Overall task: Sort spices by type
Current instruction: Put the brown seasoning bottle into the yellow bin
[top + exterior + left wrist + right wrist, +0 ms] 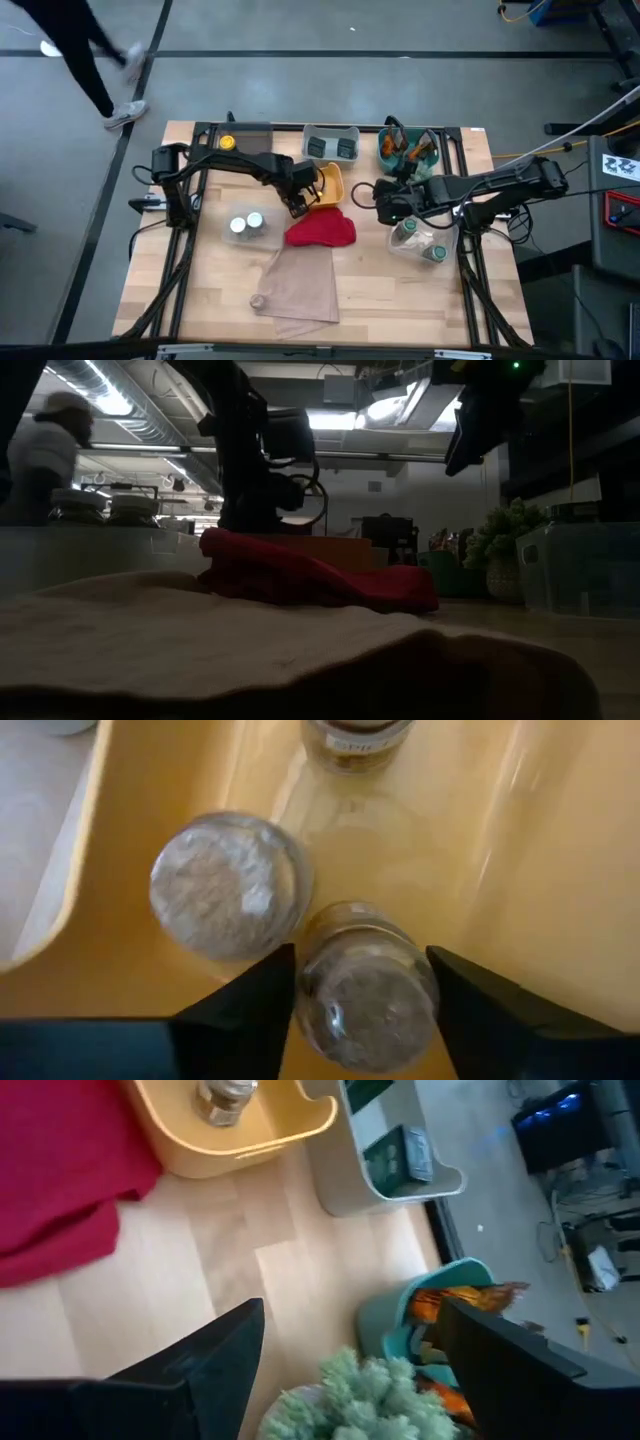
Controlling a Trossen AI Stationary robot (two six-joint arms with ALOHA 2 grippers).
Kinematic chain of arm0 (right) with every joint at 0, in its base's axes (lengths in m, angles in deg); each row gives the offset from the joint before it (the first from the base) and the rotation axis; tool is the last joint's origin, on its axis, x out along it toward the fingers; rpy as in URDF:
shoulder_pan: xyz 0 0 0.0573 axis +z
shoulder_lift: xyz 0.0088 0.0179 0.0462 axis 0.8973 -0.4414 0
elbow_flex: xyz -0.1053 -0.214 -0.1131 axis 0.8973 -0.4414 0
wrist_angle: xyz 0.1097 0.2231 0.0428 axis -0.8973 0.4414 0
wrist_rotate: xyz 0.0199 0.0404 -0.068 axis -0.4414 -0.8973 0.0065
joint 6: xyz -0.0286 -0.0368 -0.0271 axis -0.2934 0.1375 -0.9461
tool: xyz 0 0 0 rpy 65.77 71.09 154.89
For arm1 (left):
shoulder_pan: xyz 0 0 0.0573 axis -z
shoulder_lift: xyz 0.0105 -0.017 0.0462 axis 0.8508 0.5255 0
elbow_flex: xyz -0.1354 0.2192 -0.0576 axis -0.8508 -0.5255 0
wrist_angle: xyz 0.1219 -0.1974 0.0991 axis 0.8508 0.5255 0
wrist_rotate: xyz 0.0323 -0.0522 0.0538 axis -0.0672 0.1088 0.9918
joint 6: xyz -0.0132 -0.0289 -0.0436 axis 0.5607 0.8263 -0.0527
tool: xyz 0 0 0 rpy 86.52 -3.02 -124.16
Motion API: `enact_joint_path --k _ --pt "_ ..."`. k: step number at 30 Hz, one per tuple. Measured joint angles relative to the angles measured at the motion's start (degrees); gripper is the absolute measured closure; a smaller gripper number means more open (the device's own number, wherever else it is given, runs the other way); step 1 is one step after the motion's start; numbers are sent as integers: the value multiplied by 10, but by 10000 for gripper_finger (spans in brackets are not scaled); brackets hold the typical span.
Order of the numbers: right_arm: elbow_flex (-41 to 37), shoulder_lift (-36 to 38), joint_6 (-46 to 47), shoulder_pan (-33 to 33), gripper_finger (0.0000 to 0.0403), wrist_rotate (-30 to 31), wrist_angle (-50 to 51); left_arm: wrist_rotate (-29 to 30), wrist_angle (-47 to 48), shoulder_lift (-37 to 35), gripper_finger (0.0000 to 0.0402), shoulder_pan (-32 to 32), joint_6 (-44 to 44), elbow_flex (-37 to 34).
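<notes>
My left gripper [300, 197] reaches into the yellow bin [331, 181] and is opening around a clear spice jar [366, 990]. Two more jars [229, 885] [356, 734] stand on the bin floor. My right gripper [350, 1365] hangs open above the table, over the fuzzy green plant [360, 1398], between the red cloth [320, 230] and the teal bin of orange sachets [405, 148]. Two silver-capped jars [245, 224] stand in a clear bin. Green-lidded jars sit in a clear bin [421, 245]. Dark tins lie in the grey tray [332, 145]. My left gripper has the clear jar's round side wall [310, 982] between its two fingers [262, 1005], coming from above and pointing down into the yellow bin. The jar's round grey end faces the wrist camera. Whether the jar stands on the bin floor or is lifted, I cannot tell.
A tan cloth [300, 285] lies at the near edge with a small pot [258, 300] beside it. A yellow-capped bottle [227, 143] stands at the far left. A person [90, 60] walks beyond the table's far left corner. Bare wood shows near the left and right edges.
</notes>
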Motion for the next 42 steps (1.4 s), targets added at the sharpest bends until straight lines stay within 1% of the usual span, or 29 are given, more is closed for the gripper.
enact_joint_path --k 3,6,13,20,25,28,31,34,37,42 --pt "-12 0 -1 0 105 -10 -8 0 -1 4 172 0 -2 0" --pt "-20 0 -1 0 105 -19 -28 0 -1 2 158 0 -2 0" --pt "-20 0 -2 0 105 -26 -33 0 6 -17 159 0 -3 8" --pt "-20 0 -2 0 105 -34 -35 0 10 -34 157 0 -15 44" --pt "-20 0 -2 0 105 -35 -37 0 69 -57 156 2 -37 86" --pt "-20 0 -2 0 105 -51 -46 0 113 -76 155 12 -36 107" --pt "-20 0 -2 0 105 -71 -53 -4 153 -103 155 36 -21 116" --pt "-20 0 -2 0 105 -84 -64 -31 186 -127 155 77 11 117" --pt "-20 0 -2 0 105 -84 -69 -47 206 -144 155 134 46 116" --pt "-20 0 -2 0 105 -84 -74 -49 231 -150 155 244 104 116"
